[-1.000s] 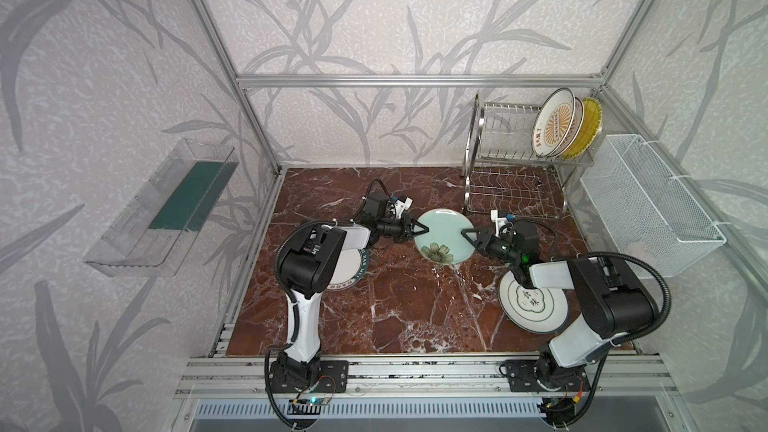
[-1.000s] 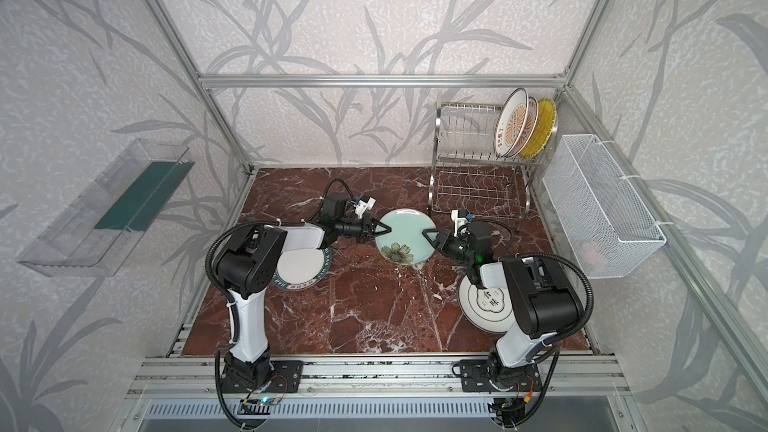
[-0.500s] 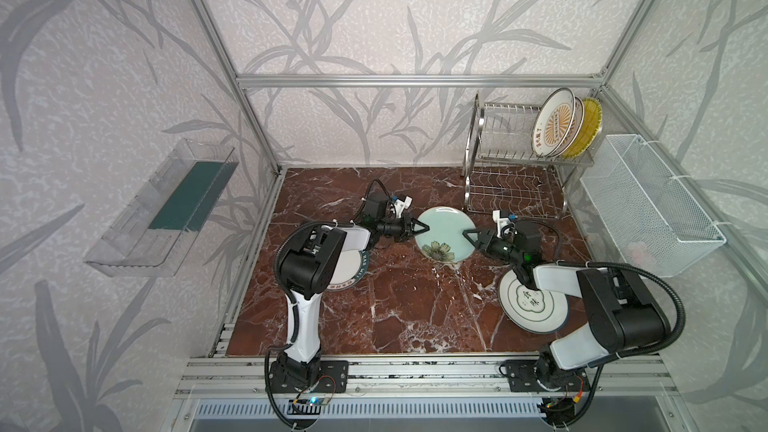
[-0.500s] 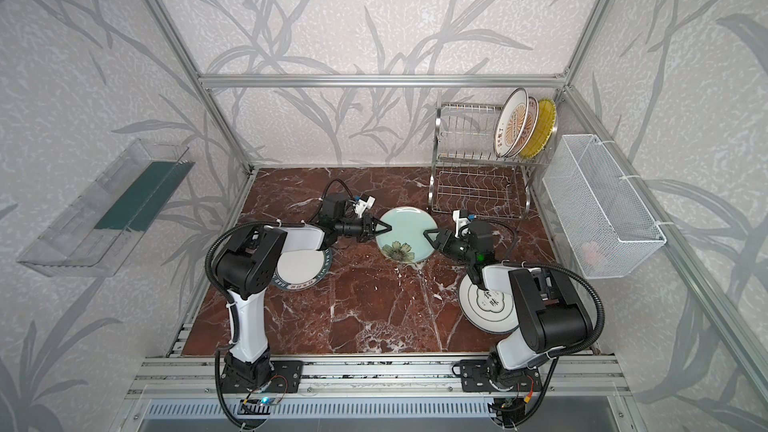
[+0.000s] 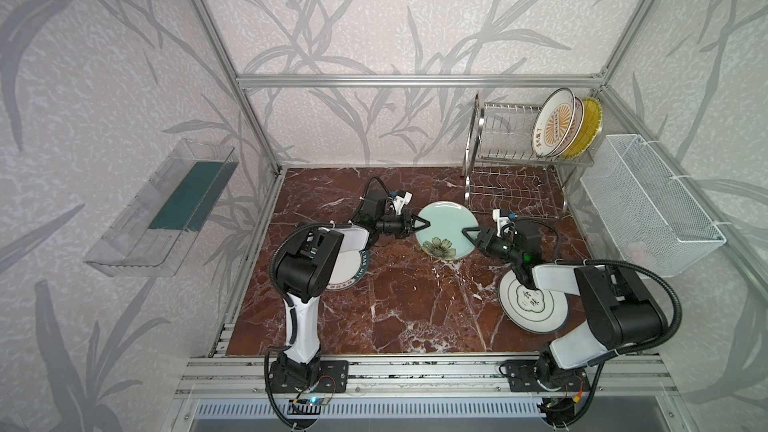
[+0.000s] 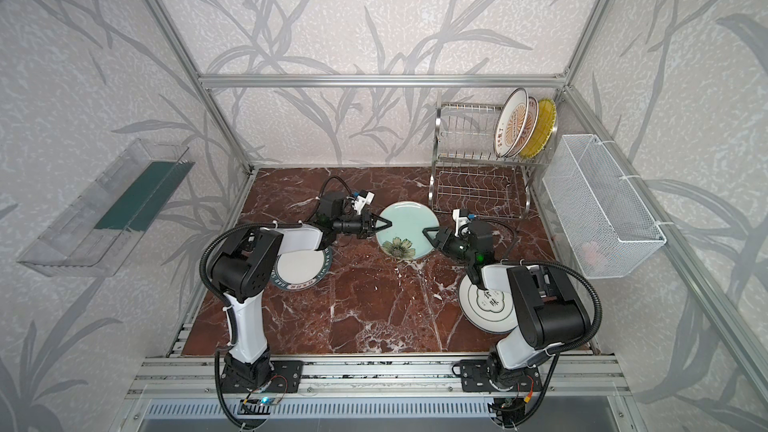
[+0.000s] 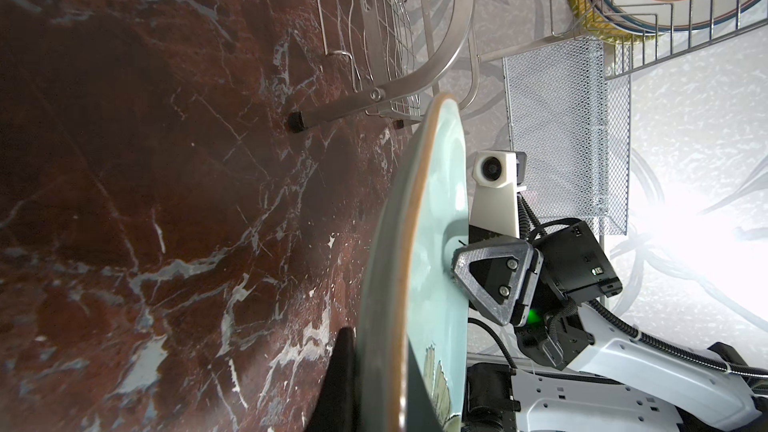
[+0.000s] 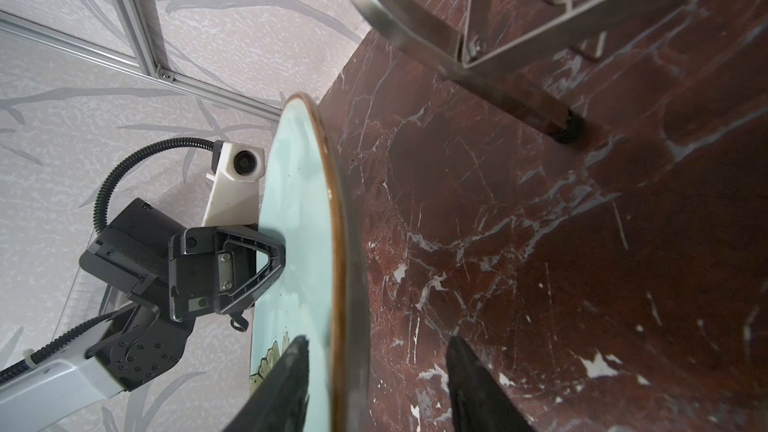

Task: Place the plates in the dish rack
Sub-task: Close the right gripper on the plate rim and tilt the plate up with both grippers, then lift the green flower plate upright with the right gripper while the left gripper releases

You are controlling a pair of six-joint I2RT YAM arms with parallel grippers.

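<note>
A pale green plate (image 5: 446, 228) (image 6: 409, 230) with a flower hangs level above the marble, between my two grippers. My left gripper (image 5: 426, 224) (image 7: 376, 342) is shut on its left rim. My right gripper (image 5: 467, 231) (image 8: 376, 342) is open, its fingers straddling the right rim of the pale green plate (image 8: 299, 209) without pinching it. The dish rack (image 5: 515, 160) (image 6: 478, 160) stands at the back right, with two sunburst plates (image 5: 555, 128) and a yellow plate (image 5: 590, 126) upright in its top tier. A teal-rimmed plate (image 5: 345, 272) and a cloud-emblem plate (image 5: 532, 301) lie flat on the table.
A white mesh basket (image 5: 648, 209) hangs on the right wall beside the rack. A clear plastic tray (image 5: 166, 205) hangs on the left wall. The rack's lower tier (image 5: 509, 195) sits just behind the held plate.
My right gripper has edged in over the plate's right rim and its jaws have spread wider. The plate and the left gripper have risen a little.
</note>
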